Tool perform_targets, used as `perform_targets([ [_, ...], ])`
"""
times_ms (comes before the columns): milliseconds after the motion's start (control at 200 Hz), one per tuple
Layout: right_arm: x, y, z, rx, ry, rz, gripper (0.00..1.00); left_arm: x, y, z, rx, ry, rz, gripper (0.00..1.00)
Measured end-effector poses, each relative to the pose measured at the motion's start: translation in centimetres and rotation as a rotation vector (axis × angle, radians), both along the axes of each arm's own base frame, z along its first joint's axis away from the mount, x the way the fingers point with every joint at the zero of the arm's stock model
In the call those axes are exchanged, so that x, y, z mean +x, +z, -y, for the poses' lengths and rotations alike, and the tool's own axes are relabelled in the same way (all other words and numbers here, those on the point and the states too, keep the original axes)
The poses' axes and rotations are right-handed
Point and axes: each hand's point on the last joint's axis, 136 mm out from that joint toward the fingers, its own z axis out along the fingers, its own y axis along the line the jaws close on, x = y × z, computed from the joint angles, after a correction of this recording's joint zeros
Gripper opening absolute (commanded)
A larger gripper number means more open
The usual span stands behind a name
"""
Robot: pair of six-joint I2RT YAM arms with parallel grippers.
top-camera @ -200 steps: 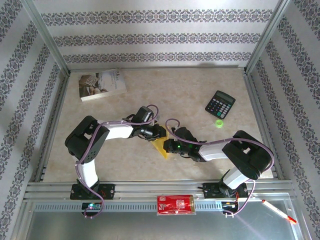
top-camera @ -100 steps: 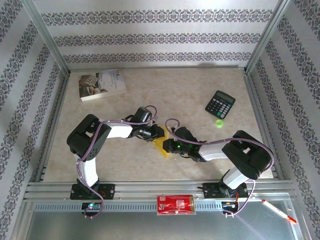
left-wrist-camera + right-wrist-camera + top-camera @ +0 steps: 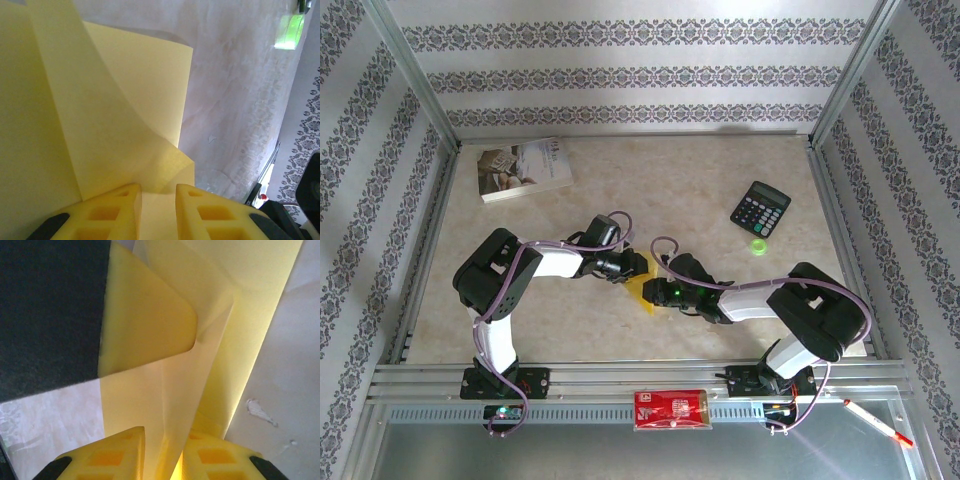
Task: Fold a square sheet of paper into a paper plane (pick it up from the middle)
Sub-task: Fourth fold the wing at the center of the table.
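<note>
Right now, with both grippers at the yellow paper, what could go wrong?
The left gripper and right gripper both have jaws slightly apart around the square sheet of paper, so it may slip and the curled flap may spring open. The two grippers sit very close together, so they might collide.

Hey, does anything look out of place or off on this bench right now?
Two things lie off the tabletop: the red packet on the near metal rail and a pen angled at the near right corner. The white book lies askew at the far left. Nothing looks spilled.
</note>
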Motion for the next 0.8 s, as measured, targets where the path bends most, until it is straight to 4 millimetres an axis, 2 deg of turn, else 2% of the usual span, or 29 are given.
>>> perform_targets([
  [220, -1.4, 0.1, 0.3, 0.004, 0.005, -0.023, 0.24, 0.0, 0.0, 0.0, -0.006, 0.001, 0.004, 0.25],
  [330, -1.4, 0.4, 0.3, 0.015, -0.007, -0.027, 0.23, 0.0, 0.0, 0.0, -0.006, 0.001, 0.004, 0.25],
  [670, -1.6, 0.6, 0.0, 0.021, -0.026, -0.033, 0.1, 0.0, 0.0, 0.0, -0.008, 0.001, 0.006, 0.25],
  [799, -2.0, 0.0, -0.2, 0.01, -0.024, -0.051, 0.07, 0.0, 0.0, 0.1, -0.009, 0.0, 0.006, 0.25],
])
